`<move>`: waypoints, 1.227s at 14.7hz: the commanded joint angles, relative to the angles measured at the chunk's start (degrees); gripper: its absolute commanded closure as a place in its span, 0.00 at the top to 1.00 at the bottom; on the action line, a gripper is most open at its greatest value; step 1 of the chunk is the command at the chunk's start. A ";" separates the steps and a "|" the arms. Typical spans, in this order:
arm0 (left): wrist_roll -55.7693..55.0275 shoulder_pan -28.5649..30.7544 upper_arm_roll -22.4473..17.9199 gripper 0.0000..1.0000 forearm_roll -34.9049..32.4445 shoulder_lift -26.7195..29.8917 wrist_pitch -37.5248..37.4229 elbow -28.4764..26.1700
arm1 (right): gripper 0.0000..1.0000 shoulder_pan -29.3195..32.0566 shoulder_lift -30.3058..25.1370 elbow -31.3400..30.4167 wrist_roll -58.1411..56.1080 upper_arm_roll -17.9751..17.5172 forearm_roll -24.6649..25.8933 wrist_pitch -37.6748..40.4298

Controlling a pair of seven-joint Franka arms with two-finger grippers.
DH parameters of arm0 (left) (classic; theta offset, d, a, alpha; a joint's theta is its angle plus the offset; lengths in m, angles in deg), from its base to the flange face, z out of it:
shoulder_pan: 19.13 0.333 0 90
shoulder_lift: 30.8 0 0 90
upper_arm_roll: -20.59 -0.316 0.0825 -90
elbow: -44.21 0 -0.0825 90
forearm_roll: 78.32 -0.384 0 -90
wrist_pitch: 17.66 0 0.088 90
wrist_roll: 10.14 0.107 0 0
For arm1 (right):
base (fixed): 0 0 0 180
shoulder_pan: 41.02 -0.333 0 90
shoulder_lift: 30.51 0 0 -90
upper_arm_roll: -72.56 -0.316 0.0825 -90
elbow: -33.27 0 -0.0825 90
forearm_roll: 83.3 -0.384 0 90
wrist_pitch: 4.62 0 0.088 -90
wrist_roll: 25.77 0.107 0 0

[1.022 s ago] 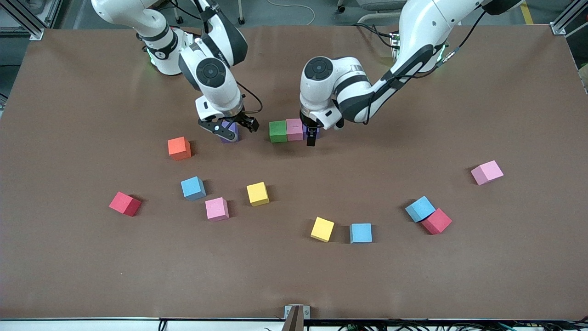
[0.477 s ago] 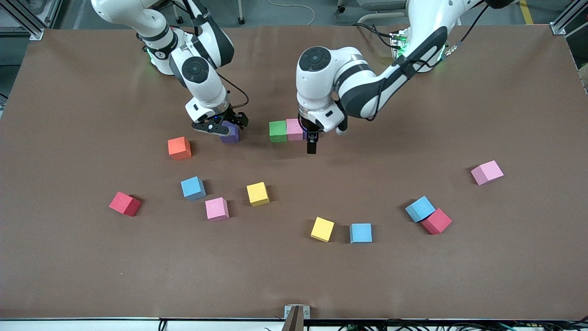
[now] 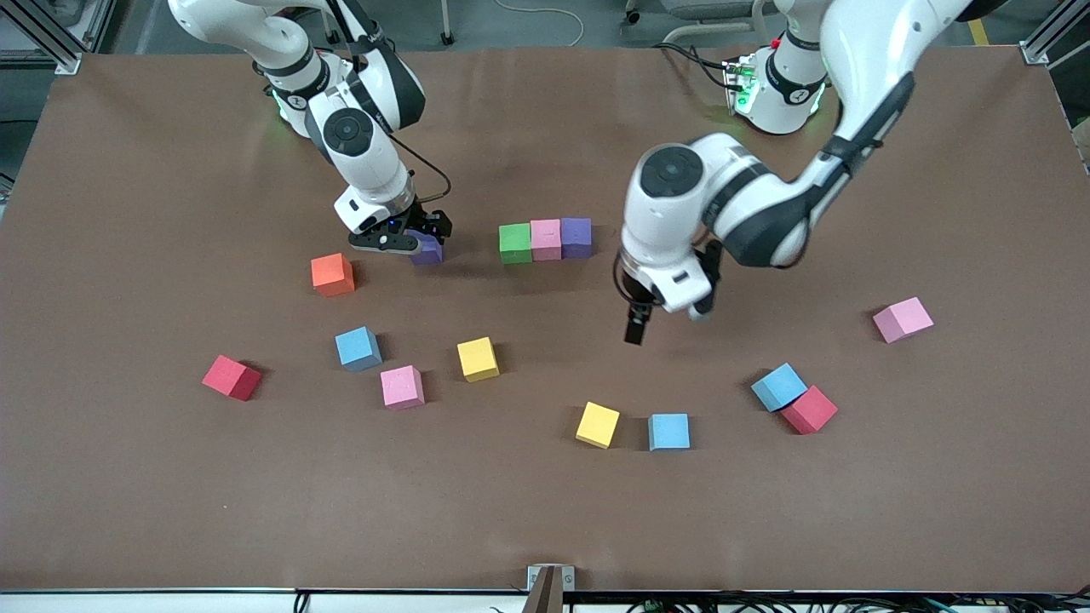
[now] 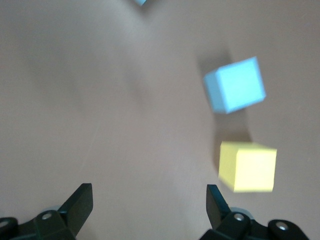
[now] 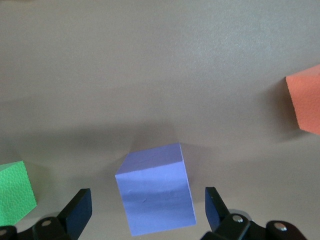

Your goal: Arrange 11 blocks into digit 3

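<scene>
The left hand [image 3: 634,328] has swung away from the row it was at a second ago and now hangs, fingers spread wide and holding nothing, over bare counter [image 3: 545,519] between that row and the loose cubes near us, while the right hand [image 3: 400,240] has crept in low around the lone purple cube [image 3: 427,249]. Nearest us we have a yellow cube [image 3: 597,425] just beside a blue cube [image 3: 669,432], then a second blue cube [image 3: 778,386] touching a red cube [image 3: 810,409] toward the left arm's end. That contact worries us: we reckon a grab at either would nudge its neighbour off line. A little farther lie another red cube [image 3: 231,377], a pink cube [image 3: 402,387], another yellow cube [image 3: 478,358], a third blue cube [image 3: 357,348], and a stray pink cube [image 3: 903,319]. They are all small matte foam with soft, square edges, so a hard pinch could squash one and let it spring askew. Farther still sits the orange cube [image 3: 332,274], near the right hand, whose fingers are wide apart either side of the purple cube, gripping nothing yet; the cube sits turned against them, so closing could twist it. Farthest is the start of the digit 3 [image 3: 545,240]: green, pink and purple touching in one bar.
</scene>
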 commanded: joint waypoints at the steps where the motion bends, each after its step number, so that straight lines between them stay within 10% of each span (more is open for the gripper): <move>1: 12.01 -0.44 -3.34 1.00 -0.60 -4.07 -1.01 6.57 | 1.00 0.96 0.49 -1.73 -1.54 -0.66 0.11 -2.14; 7: 35.38 0.35 -9.58 1.00 -0.25 -7.43 -1.01 11.87 | 1.00 0.52 4.89 -1.73 -1.28 -0.66 0.11 -6.72; 11: 51.40 5.80 -9.94 1.00 -0.07 -7.25 -1.27 10.64 | 0.11 0.79 4.72 -1.38 -0.32 -0.74 0.02 -5.84; 18: 69.52 17.38 -6.00 1.00 5.38 -4.88 -5.23 4.06 | 0.00 0.44 5.68 8.97 -1.19 -0.83 0.02 1.34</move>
